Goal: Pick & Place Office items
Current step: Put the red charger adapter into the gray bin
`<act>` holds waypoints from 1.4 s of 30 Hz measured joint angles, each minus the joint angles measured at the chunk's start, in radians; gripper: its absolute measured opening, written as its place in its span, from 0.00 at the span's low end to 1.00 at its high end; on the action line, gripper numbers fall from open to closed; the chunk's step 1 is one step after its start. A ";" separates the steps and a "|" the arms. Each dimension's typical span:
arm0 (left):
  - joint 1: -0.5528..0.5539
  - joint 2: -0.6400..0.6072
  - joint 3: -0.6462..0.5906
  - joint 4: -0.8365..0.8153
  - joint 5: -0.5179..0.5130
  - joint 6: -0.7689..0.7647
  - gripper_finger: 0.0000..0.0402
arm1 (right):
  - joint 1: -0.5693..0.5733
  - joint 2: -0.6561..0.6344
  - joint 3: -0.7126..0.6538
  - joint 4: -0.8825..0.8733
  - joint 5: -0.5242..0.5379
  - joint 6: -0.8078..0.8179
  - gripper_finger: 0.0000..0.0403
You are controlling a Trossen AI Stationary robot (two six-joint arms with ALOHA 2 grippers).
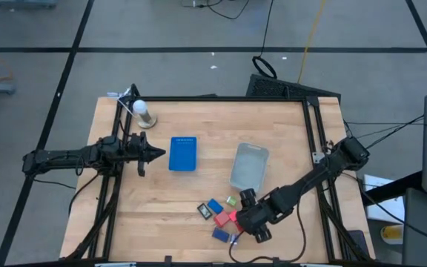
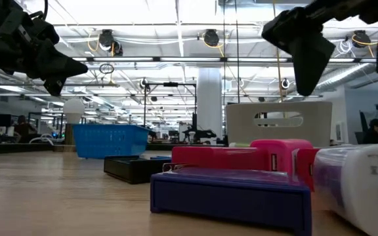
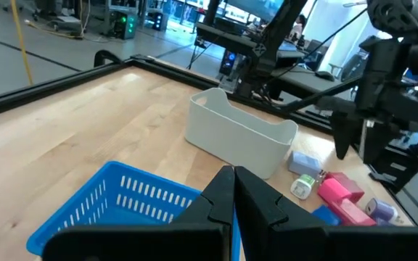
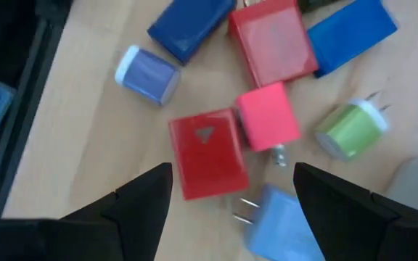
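Over on the left side of the wooden surface (image 1: 161, 200), the left hand (image 1: 156, 154) hangs with its two fingers pressed together to a point, holding nothing, aimed at the blue tray (image 1: 183, 153) just beside it. Behind that arm, near the far left corner, a small stand with a white ball on top (image 1: 142, 111) sits alone.

Moving toward the middle, the clear grey bin (image 1: 249, 165) rests at a slight angle, close to the tray but not touching it.

Nearer the front edge, right of centre, the office items (image 1: 221, 213) lie in a loose cluster: small plug-like blocks. From the right wrist view I can pick out a dark red block (image 4: 207, 151) with a pink one (image 4: 268, 118) touching its corner, a larger red block (image 4: 273, 41), two blue blocks (image 4: 190, 26), a pale blue plug (image 4: 281, 218) with prongs showing, a green and white plug (image 4: 351, 127), and a pale purple piece (image 4: 146, 72) a little apart.

The right hand (image 4: 232, 192) hovers directly above this cluster, fingers spread wide and holding nothing, the dark red block between them below.
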 joint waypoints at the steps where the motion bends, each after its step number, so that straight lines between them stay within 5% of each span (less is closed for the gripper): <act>1: 0.000 0.000 0.000 0.000 0.000 0.000 0.02 | -0.002 0.012 0.000 -0.003 -0.001 0.004 0.69; 34: 0.000 0.000 0.000 -0.001 -0.009 0.023 0.02 | -0.001 0.107 -0.126 0.215 -0.088 -0.020 0.69; 42: 0.000 0.000 0.000 -0.001 -0.009 0.023 0.02 | -0.005 0.102 -0.126 0.214 -0.093 -0.056 0.53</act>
